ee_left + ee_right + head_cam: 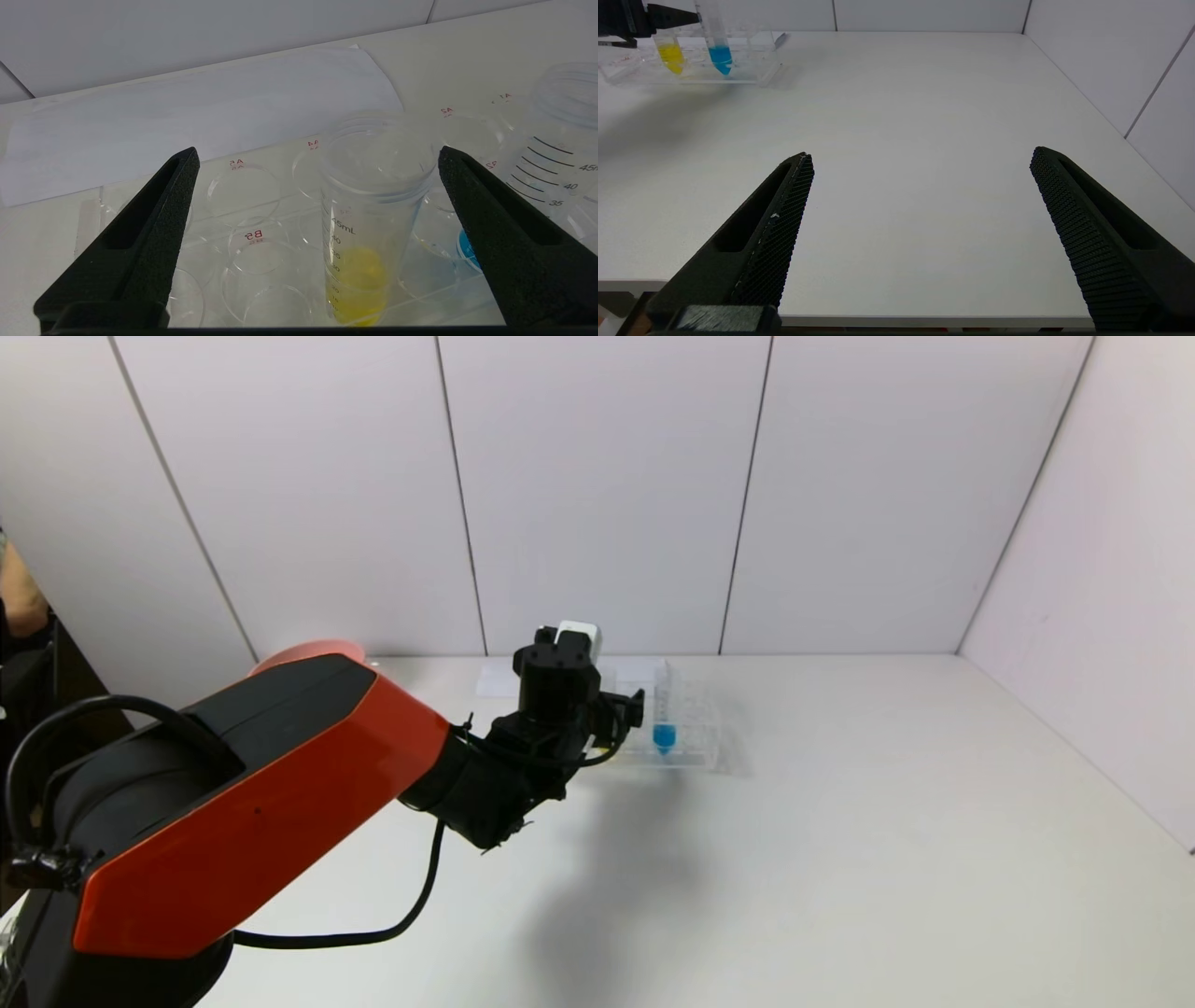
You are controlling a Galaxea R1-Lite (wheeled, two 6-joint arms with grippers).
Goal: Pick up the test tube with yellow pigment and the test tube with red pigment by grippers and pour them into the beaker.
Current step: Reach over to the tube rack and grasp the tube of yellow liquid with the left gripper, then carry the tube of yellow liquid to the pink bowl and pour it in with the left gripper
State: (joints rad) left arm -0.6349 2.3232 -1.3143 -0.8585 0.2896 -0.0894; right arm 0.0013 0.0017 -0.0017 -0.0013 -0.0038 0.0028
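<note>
Beside the yellow tube [357,261], blue tube [465,245], same rack [254,233].

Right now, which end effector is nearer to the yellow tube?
Left. The left end effector is open around the yellow tube; the right end effector hangs far away, near the table's front edge.
</note>
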